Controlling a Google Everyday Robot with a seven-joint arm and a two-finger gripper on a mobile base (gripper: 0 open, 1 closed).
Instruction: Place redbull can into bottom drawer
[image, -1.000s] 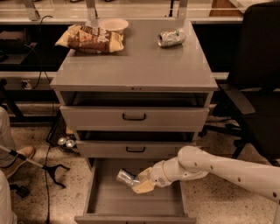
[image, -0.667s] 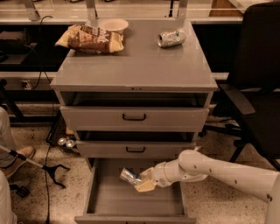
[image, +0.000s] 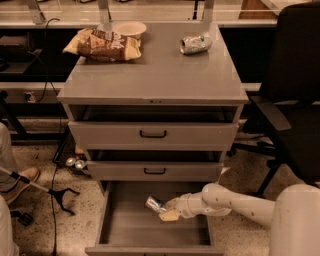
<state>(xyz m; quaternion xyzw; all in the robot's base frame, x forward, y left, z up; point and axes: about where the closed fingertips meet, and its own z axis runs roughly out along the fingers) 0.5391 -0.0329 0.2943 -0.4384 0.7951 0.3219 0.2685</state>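
**End effector** (image: 167, 209): at the tip of the white arm (image: 235, 202), which reaches in from the lower right. It sits inside the open bottom drawer (image: 150, 230), towards the middle right and above the floor. The pale fingers are drawn narrow and clasp one end of the redbull can (image: 153, 203).

**Redbull can**: slim and silver with a shiny metal end. It is held tilted, its free end pointing up and left. It lies within the drawer's outline, towards the back. Whether it touches the floor cannot be told.

**Bottom drawer**: pulled fully out, with a flat grey floor and a plain front edge at the frame's lower border.

**Bench** (image: 155, 80): a grey cabinet. The two upper drawers (image: 153, 135) have black handles and stand slightly ajar.

**On the bench top:**
- a brown-and-yellow snack bag (image: 102, 45) at the back left
- a pale bowl (image: 129, 28) just behind the bag
- a fatter silver can (image: 196, 43) on its side at the back right

**Beside the bench**: a black chair (image: 295, 100), on the right.
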